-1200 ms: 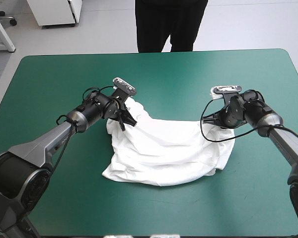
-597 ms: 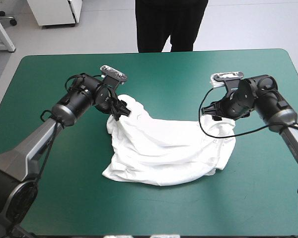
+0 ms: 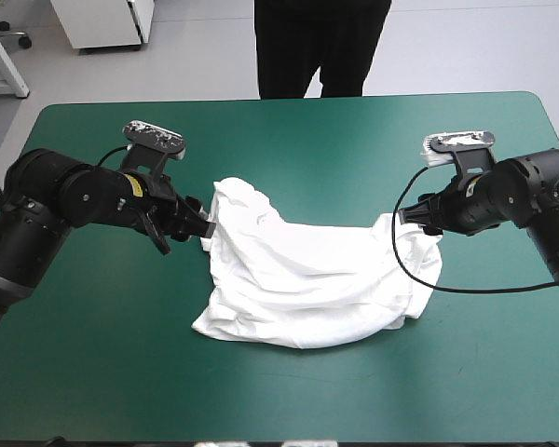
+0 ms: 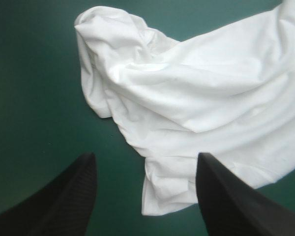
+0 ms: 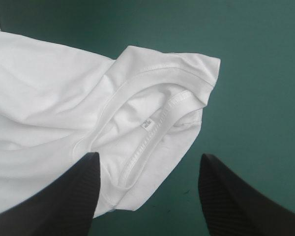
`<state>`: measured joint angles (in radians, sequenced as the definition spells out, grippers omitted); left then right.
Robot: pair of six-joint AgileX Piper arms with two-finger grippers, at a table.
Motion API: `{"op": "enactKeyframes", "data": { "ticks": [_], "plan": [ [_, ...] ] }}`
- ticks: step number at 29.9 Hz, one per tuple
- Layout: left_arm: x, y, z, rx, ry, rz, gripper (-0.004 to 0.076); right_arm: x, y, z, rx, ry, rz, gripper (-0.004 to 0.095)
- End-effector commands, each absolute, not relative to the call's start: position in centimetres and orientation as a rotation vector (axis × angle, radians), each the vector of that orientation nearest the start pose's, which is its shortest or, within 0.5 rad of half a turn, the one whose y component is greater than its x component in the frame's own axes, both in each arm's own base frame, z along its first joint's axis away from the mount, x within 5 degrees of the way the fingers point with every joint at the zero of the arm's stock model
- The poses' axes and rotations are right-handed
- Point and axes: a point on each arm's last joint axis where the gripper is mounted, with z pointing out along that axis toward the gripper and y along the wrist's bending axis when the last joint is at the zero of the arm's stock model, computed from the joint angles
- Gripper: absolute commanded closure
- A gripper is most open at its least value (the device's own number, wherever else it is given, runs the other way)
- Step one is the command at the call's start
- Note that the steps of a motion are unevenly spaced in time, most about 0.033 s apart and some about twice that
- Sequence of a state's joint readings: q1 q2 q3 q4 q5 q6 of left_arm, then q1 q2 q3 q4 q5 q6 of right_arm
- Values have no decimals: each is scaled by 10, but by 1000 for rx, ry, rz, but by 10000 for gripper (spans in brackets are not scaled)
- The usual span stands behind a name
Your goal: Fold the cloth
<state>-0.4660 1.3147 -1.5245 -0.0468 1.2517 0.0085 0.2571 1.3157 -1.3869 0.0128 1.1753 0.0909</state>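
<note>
- Teal-green cover [image 3: 289,140] stretches smooth and matte over the desk [image 3: 540,102], whose far corners are rounded in the high view.
- Near the desk's middle lies the T-shirt [image 3: 307,279], a loose white heap, wider than it is deep, with one lobe bunched up toward the far left and a curved near edge.
- Only the high view shows both arms at once: the left end effector [image 3: 194,226] sits just beside the heap's left edge, the right end effector [image 3: 417,214] at its right edge, and the cloth lies between them.
- The left wrist view adds what the high view hides: the two black fingers [image 4: 64,201] stand wide apart with nothing held, and a limp corner of the cloth shows between them, flat on the cover.
- The right wrist view likewise shows its fingers spread and gripping nothing.
- That view alone reveals the neck opening: a ribbed collar [image 5: 137,152], a small white label [image 5: 146,123] sewn inside it, and a stitched hem [image 5: 187,66] along a folded flap.
- The cloth falls in soft, rounded folds, while the fingers are broad curved fins with a fine weave-like grain.
</note>
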Motion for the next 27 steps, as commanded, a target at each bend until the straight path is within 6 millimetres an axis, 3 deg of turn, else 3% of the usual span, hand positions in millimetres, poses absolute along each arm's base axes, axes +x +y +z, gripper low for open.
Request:
{"op": "enactKeyframes", "data": {
  "ticks": [1, 9, 16, 22, 27],
  "plan": [
    [210, -114, 427, 596, 2500, -285, 293, 243, 63, 408, -202, 2509, 151, 355],
    [210, -111, 361, 626, 2715, -200, 294, 241, 62, 407, -204, 2530, 144, 355],
    [212, -112, 310, 602, 2748, -192, 293, 242, 62, 408, -204, 2521, 136, 355],
    [206, -112, 276, 589, 2795, -214, 293, 242, 62, 408, -199, 2521, 138, 355],
    [213, -120, 261, 636, 2823, -208, 293, 242, 62, 408, -192, 2517, 141, 355]
  ]
}}
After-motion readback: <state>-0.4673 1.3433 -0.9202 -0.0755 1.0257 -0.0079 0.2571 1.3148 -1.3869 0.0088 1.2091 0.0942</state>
